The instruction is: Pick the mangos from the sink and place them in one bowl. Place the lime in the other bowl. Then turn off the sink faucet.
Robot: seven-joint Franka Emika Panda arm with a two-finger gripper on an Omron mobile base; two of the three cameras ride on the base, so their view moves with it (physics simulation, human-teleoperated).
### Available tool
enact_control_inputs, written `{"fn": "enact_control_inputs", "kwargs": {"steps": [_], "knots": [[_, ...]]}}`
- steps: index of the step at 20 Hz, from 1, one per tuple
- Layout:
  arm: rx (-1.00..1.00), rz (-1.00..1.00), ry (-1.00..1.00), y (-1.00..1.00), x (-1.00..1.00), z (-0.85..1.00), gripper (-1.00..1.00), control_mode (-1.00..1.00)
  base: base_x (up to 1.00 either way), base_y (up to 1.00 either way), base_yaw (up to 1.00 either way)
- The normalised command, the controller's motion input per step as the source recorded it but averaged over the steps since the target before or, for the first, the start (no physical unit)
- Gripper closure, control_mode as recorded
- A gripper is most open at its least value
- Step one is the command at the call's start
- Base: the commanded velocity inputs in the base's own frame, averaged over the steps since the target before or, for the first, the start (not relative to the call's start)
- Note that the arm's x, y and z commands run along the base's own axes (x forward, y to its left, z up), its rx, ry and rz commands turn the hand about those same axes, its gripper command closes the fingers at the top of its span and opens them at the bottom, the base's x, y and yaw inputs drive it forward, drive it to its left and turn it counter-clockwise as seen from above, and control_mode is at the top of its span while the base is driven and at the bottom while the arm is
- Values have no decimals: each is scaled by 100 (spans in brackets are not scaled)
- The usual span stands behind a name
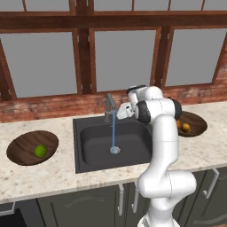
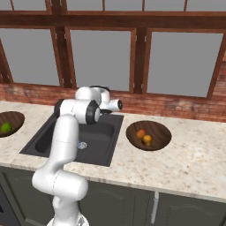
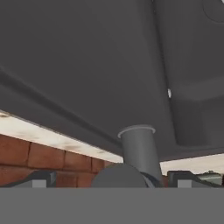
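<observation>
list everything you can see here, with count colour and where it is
sink: one, dark charcoal, set in the counter below the windows
faucet: one, grey, at the sink's back edge, water running down to the drain
bowls: two, dark brown wood, one on the counter left of the sink, one to its right
lime: one, green, in the left bowl
mangos: two, orange, in the right bowl
counter: one, pale speckled stone
windows: several, brown wooden frames, above a brick wall
arm: one, white, reaching over the sink
tool: one, open, close by the faucet's post
</observation>
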Motion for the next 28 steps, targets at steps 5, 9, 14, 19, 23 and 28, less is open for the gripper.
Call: {"fn": "enact_control_inputs", "kwargs": {"steps": [5, 9, 14, 19, 23, 28], "knots": [[-2, 0, -3, 53, 56, 32, -100, -100, 0, 0, 0], [-9, 2, -3, 60, 68, 29, -100, -100, 0, 0, 0], [-13, 8, -3, 76, 66, 32, -100, -100, 0, 0, 0], [-8, 15, -2, 92, 67, 58, -100, -100, 0, 0, 0], [0, 19, -10, 100, 63, 66, -100, -100, 0, 0, 0], [0, 25, -18, 100, 60, 68, -100, -100, 0, 0, 0]]}}
